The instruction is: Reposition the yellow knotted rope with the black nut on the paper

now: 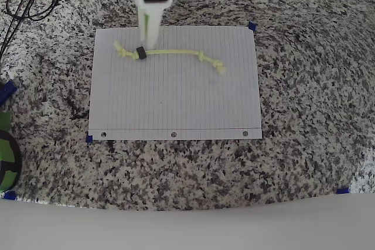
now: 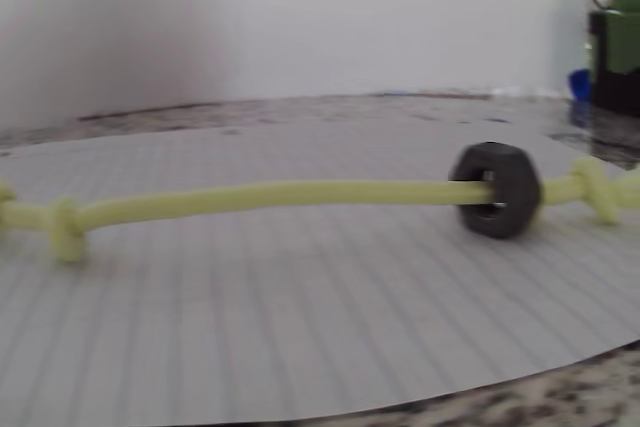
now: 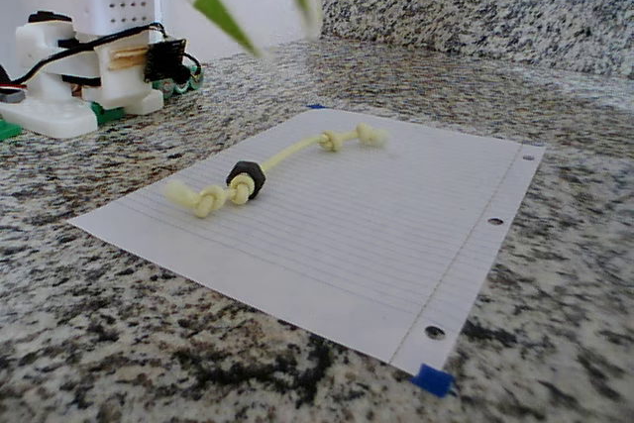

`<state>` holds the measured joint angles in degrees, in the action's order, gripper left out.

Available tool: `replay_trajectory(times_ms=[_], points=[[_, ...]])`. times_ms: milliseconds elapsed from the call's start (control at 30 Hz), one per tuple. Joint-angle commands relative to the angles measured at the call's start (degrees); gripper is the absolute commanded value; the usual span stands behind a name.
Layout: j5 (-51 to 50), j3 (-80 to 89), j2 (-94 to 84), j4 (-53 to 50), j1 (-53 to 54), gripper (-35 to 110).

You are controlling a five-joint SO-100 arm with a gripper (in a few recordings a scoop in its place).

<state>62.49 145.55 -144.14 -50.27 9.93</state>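
Granite surface (image 1: pixel 304 115) carries the paper (image 1: pixel 176 98) at frame centre in the overhead view, its three holes along the lower edge; no legible writing or brand anywhere. The yellow knotted rope (image 1: pixel 170 54) lies across the paper's upper part, the black nut (image 1: pixel 140 52) threaded near its left knot. The tool (image 3: pixel 260 2), at top left in the fixed view, hangs above the rope with fingers spread wide, holding nothing; the wrist view shows the nut (image 2: pixel 496 190) close up, standing on edge.
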Motion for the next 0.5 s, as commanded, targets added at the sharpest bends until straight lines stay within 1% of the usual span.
replay_trajectory(times_ms=[0,100,200,333,467], points=[[8.26,-6.94,9.23,-3.08,4.13,38],[14.15,-10.99,15.64,-5.45,7.56,38],[17.75,-13.89,20.83,-8.96,10.28,38],[17.75,-16.61,26.72,-12.39,11.95,38],[19.34,-18.37,30.67,-12.30,13.62,38]])
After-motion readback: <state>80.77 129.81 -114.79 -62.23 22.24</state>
